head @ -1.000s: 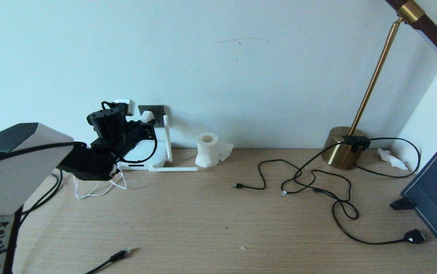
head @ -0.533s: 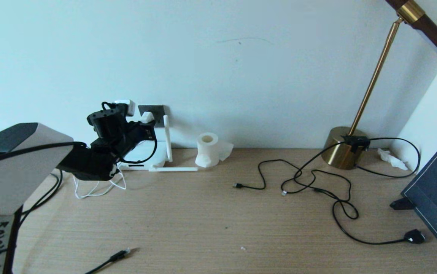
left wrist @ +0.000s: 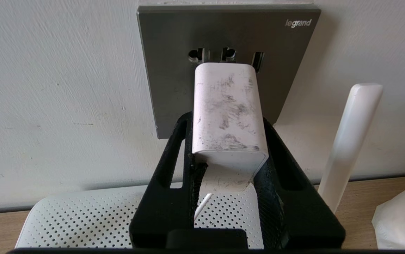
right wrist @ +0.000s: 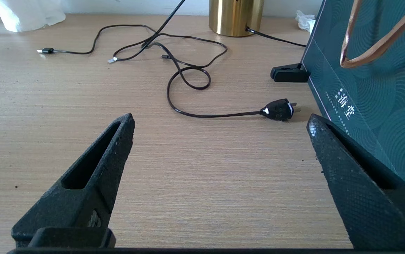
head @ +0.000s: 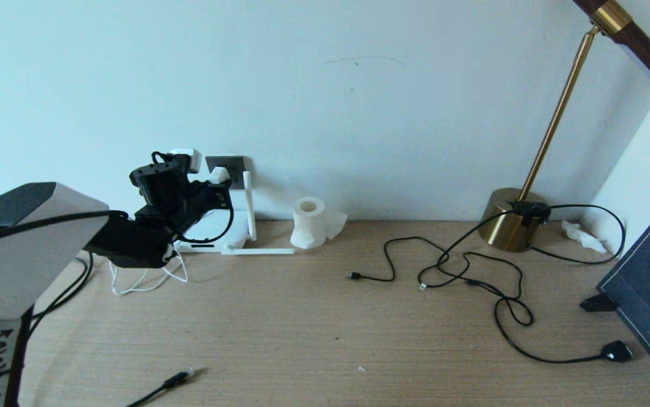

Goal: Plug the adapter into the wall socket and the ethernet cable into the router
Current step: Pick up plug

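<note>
Nearest the robot, the ethernet cable (head: 175,380) lies loose on the table (head: 325,339), its clear plug tip pointing toward the wall. It would likely handle as light and limp; a hold on the stiff black boot just behind the tip seems the soundest. The right gripper (right wrist: 220,158) hangs low over the table with its jaws spread wide and nothing between them.

Farther back, the left gripper (left wrist: 228,148) is closed on the adapter (left wrist: 227,113), one finger on each flat side of its rear half. The adapter's front end is up against the wall socket (left wrist: 174,70), just below the upper row of pin holes; whether its pins are seated is hidden. The block looks rigid, light and smooth, so a grip on its flat sides should hold, though it could slip under a hard push. Its thin white cord trails down.

Beneath the socket the router (left wrist: 82,218) lies against the wall, one antenna (left wrist: 350,141) upright; its ports are not visible. A dark teal gift bag stands at the right edge of the table.
</note>
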`<state>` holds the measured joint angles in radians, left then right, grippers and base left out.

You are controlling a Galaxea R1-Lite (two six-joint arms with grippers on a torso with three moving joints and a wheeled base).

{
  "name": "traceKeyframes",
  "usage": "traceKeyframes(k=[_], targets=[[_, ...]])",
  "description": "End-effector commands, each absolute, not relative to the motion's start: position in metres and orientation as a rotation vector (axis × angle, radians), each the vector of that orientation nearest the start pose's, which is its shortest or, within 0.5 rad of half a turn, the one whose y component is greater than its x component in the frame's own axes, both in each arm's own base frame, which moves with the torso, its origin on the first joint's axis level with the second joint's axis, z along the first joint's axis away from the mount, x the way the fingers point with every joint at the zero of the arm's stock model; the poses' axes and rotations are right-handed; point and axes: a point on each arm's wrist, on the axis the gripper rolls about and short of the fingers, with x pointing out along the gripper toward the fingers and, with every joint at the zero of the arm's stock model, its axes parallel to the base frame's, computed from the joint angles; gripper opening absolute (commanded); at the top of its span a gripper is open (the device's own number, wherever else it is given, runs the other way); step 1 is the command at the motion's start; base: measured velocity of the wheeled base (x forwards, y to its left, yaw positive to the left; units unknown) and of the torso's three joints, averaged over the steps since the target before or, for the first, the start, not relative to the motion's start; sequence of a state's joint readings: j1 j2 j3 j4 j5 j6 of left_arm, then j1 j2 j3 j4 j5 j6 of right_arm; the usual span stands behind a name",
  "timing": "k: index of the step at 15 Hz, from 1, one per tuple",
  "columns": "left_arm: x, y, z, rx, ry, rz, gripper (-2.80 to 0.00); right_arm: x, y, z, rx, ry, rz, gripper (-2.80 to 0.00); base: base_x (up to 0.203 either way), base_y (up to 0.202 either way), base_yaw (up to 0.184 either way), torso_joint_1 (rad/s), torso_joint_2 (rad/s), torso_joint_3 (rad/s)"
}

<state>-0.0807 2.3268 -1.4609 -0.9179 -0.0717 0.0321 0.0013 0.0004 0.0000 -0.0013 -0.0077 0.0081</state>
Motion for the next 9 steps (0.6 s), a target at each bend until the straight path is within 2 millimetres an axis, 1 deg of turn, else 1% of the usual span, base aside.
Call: traceKeyframes(k=[1,9], targets=[[0.4779,-0.0398,0.1379,0.032,-0.056,-0.151,-2.80,-0.0228,-0.0002,0.0756,0.008,-0.001,-0.006,0.00,0.000,0.000,0.000,0.000,0.00,0.000],[0.4787,-0.0399,0.1349,0.032,-0.049,-0.151,-2.80,-0.0227,-0.0002,0.0757,0.008,0.000,-0.006,0.00,0.000,0.000,0.000,0.000,0.00,0.000]])
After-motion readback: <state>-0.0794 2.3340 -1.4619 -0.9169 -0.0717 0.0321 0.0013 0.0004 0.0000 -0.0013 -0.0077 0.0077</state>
